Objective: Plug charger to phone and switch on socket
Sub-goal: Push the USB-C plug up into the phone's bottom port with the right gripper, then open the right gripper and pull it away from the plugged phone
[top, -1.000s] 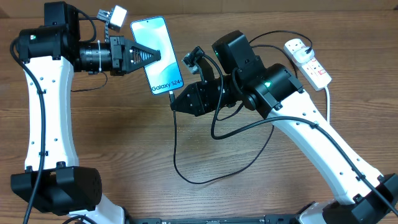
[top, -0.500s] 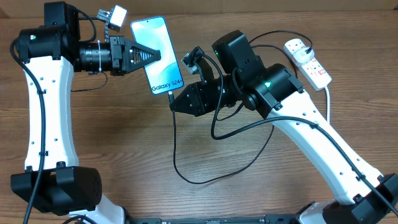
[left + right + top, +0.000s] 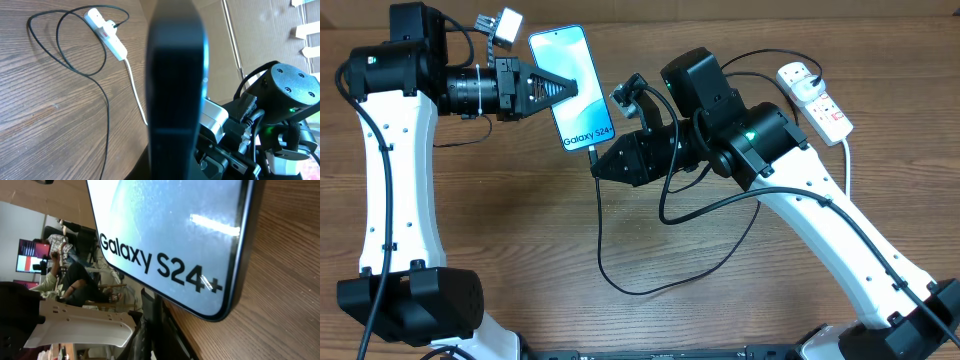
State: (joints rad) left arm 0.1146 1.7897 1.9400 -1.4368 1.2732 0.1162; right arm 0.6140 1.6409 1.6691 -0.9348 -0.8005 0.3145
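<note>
The phone (image 3: 574,90), its light-blue screen reading "Galaxy S24+", is held off the table at the back left, screen up. My left gripper (image 3: 563,90) is shut on its long left side. In the left wrist view the phone (image 3: 175,85) appears edge-on as a dark slab. My right gripper (image 3: 599,166) sits just below the phone's bottom end, shut on the charger's plug tip. The tip meets that end, but I cannot tell if it is seated. The charger's black cable (image 3: 620,280) loops over the table to the socket (image 3: 817,100). The right wrist view shows the screen (image 3: 170,225) close up.
The socket's thick white cord (image 3: 847,165) runs down the right side behind my right arm. In the left wrist view the socket (image 3: 106,33) lies far off, with black cable (image 3: 107,115) curving across the wood. My right arm's body (image 3: 290,95) is close to the phone.
</note>
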